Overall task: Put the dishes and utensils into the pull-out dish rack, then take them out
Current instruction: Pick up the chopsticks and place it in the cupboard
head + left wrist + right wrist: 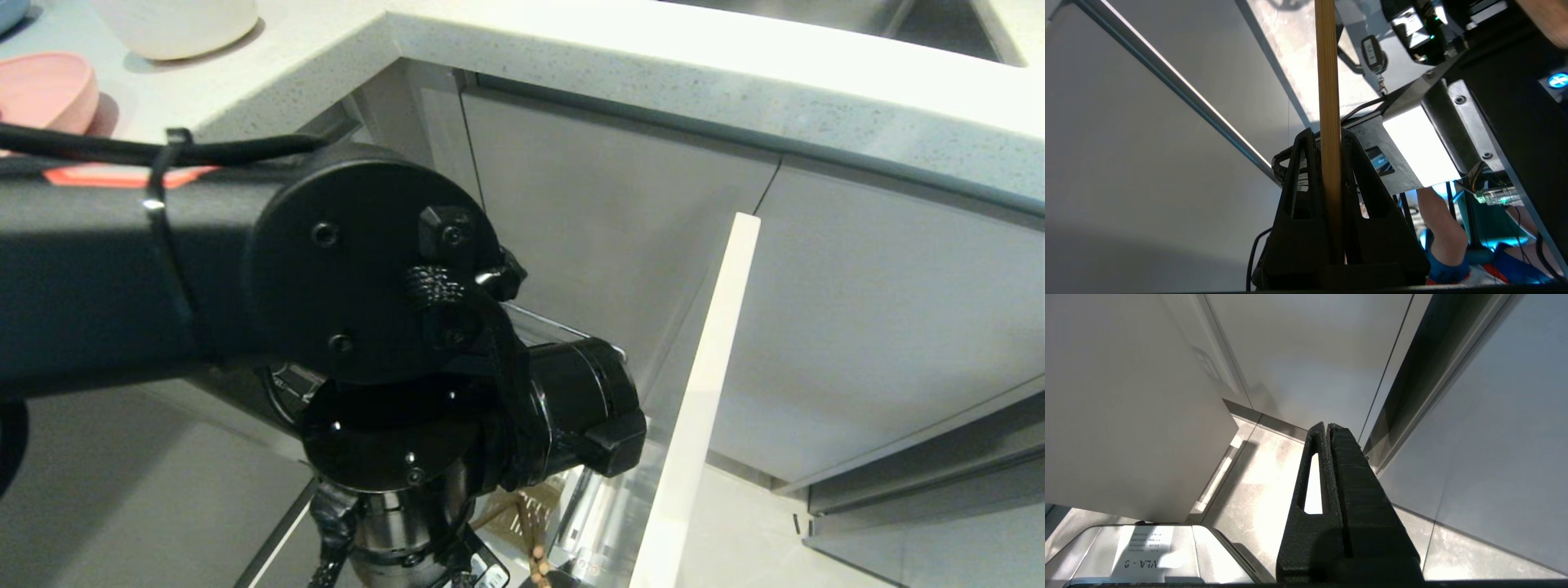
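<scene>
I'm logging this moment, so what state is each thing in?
left hand: shut on the chopsticks
chopsticks: clamped, sticking out past the fingertips
right hand: shut, holding nothing
pull-out dish rack: pulled out
pink plate: on the counter
cream-white bowl: on the counter

A kitchen is what I'm standing in, though one serving as a test space. A pale speckled stone bench (653, 73) is running around a corner above flat, handle-less grey cabinet fronts (620, 237), and a sink basin (939, 20) is showing at its far edge. A pink bowl (45, 90) and a cream-white bowl (184, 24) are sitting on the bench. The pale front of a pull-out dish rack (702, 392) is standing open over a light polished floor (1257, 486). Behind the robot, a person's leg (1439, 228) is showing among cables and electronics.
</scene>
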Controlling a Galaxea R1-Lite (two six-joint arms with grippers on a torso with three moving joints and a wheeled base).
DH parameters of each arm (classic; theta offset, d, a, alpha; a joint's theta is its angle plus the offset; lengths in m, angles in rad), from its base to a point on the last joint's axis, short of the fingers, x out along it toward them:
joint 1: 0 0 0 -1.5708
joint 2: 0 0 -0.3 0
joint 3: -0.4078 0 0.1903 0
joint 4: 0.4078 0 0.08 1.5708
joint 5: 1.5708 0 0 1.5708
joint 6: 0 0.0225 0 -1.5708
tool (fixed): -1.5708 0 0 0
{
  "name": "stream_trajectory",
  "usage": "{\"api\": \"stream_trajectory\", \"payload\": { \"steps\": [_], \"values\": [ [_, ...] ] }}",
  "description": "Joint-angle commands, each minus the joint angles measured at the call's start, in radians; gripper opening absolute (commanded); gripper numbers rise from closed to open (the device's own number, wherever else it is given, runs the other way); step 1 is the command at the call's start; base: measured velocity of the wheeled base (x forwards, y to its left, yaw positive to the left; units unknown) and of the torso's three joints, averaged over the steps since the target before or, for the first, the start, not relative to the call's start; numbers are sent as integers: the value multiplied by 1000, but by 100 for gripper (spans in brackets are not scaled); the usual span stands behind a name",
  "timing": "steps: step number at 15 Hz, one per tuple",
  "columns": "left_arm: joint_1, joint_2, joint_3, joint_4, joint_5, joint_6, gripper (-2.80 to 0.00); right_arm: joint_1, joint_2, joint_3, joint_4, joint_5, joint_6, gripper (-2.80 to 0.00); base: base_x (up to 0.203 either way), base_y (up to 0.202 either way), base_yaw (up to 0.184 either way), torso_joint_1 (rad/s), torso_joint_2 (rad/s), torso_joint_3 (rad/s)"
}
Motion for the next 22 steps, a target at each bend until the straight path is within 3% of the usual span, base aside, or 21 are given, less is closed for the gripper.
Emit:
{"api": "stream_trajectory", "payload": {
  "steps": [1, 7, 11, 22],
  "values": [
    [15, 27, 3, 8, 2, -2, -280, 0, 0, 2, 0, 0, 0, -280, 0, 0, 0, 0, 0, 0],
    [50, 75, 0, 3, -5, 0, -280, 0, 0, 2, 0, 0, 0, -280, 0, 0, 0, 0, 0, 0],
    [57, 115, -16, -119, -37, 0, -280, 0, 0, 2, 0, 0, 0, -280, 0, 0, 0, 0, 0, 0],
    [85, 181, -53, -127, -36, 0, -280, 0, 0, 2, 0, 0, 0, -280, 0, 0, 0, 0, 0, 0]
  ]
}}
